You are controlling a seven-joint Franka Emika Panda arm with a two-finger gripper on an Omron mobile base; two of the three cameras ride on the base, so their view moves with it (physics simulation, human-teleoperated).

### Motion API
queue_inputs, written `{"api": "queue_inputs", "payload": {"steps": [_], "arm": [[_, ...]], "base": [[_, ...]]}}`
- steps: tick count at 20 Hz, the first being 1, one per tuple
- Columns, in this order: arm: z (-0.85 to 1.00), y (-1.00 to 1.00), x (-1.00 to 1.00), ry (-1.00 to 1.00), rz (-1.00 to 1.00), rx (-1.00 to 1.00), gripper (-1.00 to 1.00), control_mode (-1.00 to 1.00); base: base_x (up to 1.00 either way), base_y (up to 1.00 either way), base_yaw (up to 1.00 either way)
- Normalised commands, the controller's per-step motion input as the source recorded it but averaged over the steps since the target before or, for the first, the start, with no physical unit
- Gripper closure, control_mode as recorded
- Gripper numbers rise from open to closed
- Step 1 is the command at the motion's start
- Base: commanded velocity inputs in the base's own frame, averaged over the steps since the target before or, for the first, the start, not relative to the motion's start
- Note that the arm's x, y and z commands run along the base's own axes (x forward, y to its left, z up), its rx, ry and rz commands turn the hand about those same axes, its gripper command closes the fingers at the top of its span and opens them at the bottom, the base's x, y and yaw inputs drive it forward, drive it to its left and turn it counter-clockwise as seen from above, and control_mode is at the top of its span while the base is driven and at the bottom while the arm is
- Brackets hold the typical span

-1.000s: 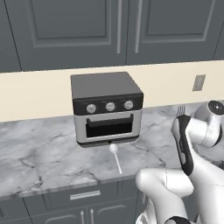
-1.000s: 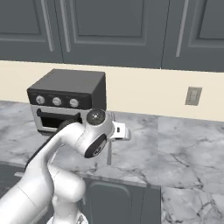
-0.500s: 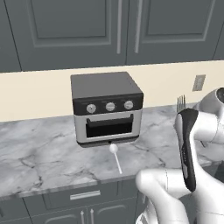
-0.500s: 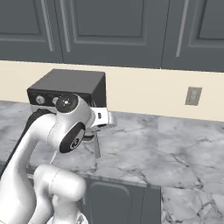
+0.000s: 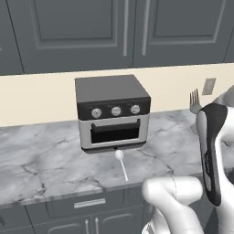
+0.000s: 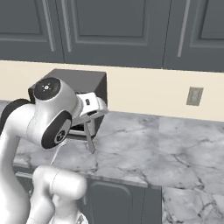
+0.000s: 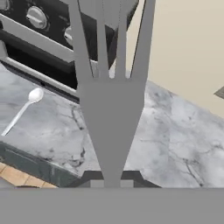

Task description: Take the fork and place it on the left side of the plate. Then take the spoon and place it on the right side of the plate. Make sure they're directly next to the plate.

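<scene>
- My two-finger gripper [image 7: 111,183] is clenched on the slim grey metal fork [image 7: 109,109], which rises up the middle of the hand view with tines toward the top.
- I grasp it near the neck, so a fast swing could make the fork rotate or slip out.
- The small pale spoon [image 5: 121,163] lies at lower centre of the left base view, before the dark toaster oven [image 5: 112,112]; a low pass could knock it.
- I cannot see the plate, so I may misjudge its left side.
</scene>
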Motion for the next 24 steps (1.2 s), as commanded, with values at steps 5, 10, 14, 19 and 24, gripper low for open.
{"api": "queue_inputs", "payload": {"steps": [5,10,14,19,24], "arm": [[0.0,0.0,0.0,0.0,0.0,0.0,1.0,1.0],[0.0,0.0,0.0,0.0,0.0,0.0,1.0,1.0],[0.0,0.0,0.0,0.0,0.0,0.0,1.0,1.0],[0.0,0.0,0.0,0.0,0.0,0.0,1.0,1.0],[0.0,0.0,0.0,0.0,0.0,0.0,1.0,1.0]], "base": [[-0.52,0.45,0.3],[-0.66,0.4,0.33],[-0.41,0.46,0.4],[-0.06,0.54,0.61],[0.0,0.54,0.71]]}}
